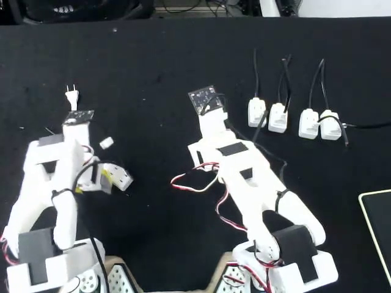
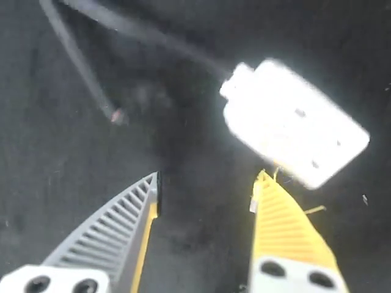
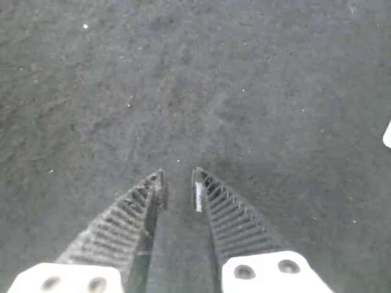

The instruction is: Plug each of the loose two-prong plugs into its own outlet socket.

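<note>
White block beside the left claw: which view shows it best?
Left wrist view: the white block is large, just past the open left claw, its cable visible. High view: small, by the left arm. Right wrist view faces black cloth.

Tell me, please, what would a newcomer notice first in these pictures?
Two white robot arms stand out on the black table, the left arm and the right arm side by side. Four white sockets with black cords lie in a row at the far right. A loose two-prong plug lies above the top of the left arm in the high view.
</note>
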